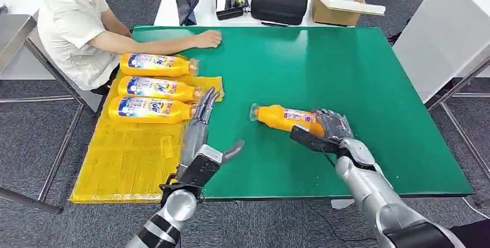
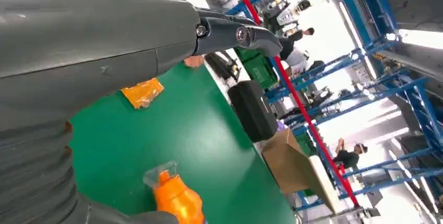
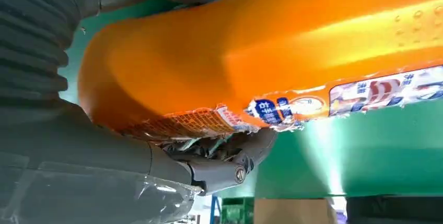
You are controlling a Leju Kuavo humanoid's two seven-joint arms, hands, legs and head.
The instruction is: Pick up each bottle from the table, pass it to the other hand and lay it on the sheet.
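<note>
1. Step in hand: grasp or early lift of the fourth bottle, as I judge it. The right hand (image 1: 330, 125) is wrapped round the base end of an orange plastic bottle with a blue-and-white label (image 1: 283, 117), which lies on its side on the green counter (image 1: 346, 69), clear cap pointing toward the robot's left.
2. Whether the bottle is already off the counter I cannot tell; in the head view it looks low, at or just above the surface.
3. Right hand state: fingers closed round the bottle's bottom end. The right wrist view shows the fingers (image 3: 219, 172) pressed under the torn label edge and the orange body against the palm. Firm wrap, not a pinch.
4. Left hand (image 1: 202, 135): holds nothing, fingers straight and stretched out, thumb held apart. Its fingertips are well above the counter, in the head view just beside the nearest laid bottle.
5. Three matching orange bottles (image 1: 151, 87) already lie side by side on the yellow sheet, at the counter's left edge.
6. Next move calls for: lift the bottle, carry it toward the middle, bring the left hand across with its palm spread, and hand over by the neck half, since the right hand covers the base.
7. Risk, as a judgement: smooth plastic and a loose torn label may slip during the handover.
8. A person in a white shirt (image 1: 72, 19) sits at the far left, one arm resting on the counter.
</note>
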